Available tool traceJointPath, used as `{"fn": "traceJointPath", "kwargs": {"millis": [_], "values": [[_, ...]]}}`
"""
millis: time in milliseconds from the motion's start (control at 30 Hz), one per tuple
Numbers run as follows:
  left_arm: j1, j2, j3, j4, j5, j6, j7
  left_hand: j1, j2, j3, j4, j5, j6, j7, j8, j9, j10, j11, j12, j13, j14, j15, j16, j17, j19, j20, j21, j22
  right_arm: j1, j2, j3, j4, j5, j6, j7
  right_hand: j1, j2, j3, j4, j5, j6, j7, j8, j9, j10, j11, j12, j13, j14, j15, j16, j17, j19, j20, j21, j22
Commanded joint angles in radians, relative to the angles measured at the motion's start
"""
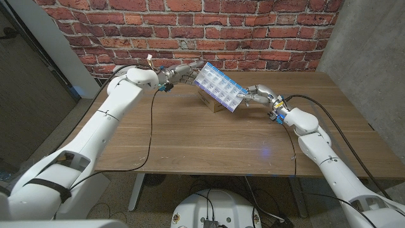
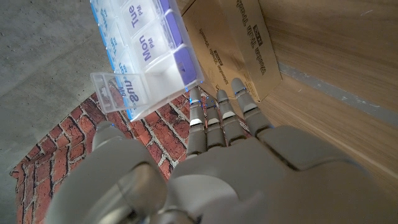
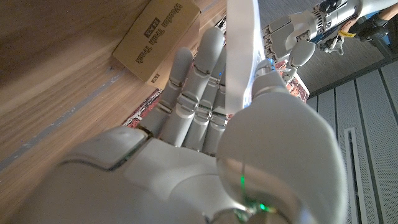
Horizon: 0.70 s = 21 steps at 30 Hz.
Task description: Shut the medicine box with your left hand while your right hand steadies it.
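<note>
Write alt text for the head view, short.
A weekly pill organizer is held tilted above a small cardboard box at the far middle of a wooden table, in front of a brick wall. The left robot hand reaches its upper corner; the right robot hand grips its lower right edge.

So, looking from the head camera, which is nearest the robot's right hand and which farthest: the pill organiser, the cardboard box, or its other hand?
1. Pill organiser: held by the right hand.
2. Cardboard box: on the table, under the organiser.
3. Left hand: at the organiser's far end.
</note>
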Motion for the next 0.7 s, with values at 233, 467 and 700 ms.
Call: {"fn": "traceJointPath", "kwargs": {"millis": [233,467,700], "values": [[-0.047,0.02,0.045,-0.044,0.08,0.047,-0.078,0.045,0.012,0.008,-0.016,-0.002,0.014,0.048,0.006,0.015,-0.013,0.005,-0.008,0.007,-0.006,0.011,-0.017,-0.002,0.003,0.004,-0.008,0.004,-0.008,0.004,-0.002,-0.003,-0.016,-0.002,-0.022,0.074,0.086,-0.002,0.005,0.006,0.072,-0.064,0.004,0.002,0.099,-0.087,-0.005,0.005,-0.045,-0.055,-0.008,0.005,-0.01,-0.152,0.022,0.005],[-0.049,0.023,0.042,-0.048,0.072,0.041,-0.115,0.203,0.115,0.1,-0.076,-0.008,0.07,0.047,0.03,0.039,0.02,0.002,-0.004,0.011,0.02,0.008,-0.025,-0.005,0.027,0.0,-0.013,0.005,-0.019,0.016,0.011,-0.011,-0.012,0.014,-0.047,0.075,0.086,-0.003,0.004,0.006,0.073,-0.063,0.004,0.003,0.102,-0.086,-0.008,0.005,-0.04,-0.055,-0.01,0.01,-0.014,-0.151,0.037,0.004],[-0.041,0.02,0.029,-0.046,0.051,0.047,-0.137,0.307,0.164,0.175,-0.113,0.034,0.086,0.046,0.034,0.051,0.038,-0.005,-0.005,0.012,0.035,0.0,-0.033,-0.006,0.037,-0.013,-0.017,0.004,-0.032,0.023,0.028,-0.021,-0.005,0.025,-0.068,0.074,0.085,-0.004,0.006,0.005,0.073,-0.062,0.002,0.003,0.106,-0.084,-0.009,0.006,-0.036,-0.055,-0.009,0.015,-0.018,-0.15,0.047,0.002]]}}
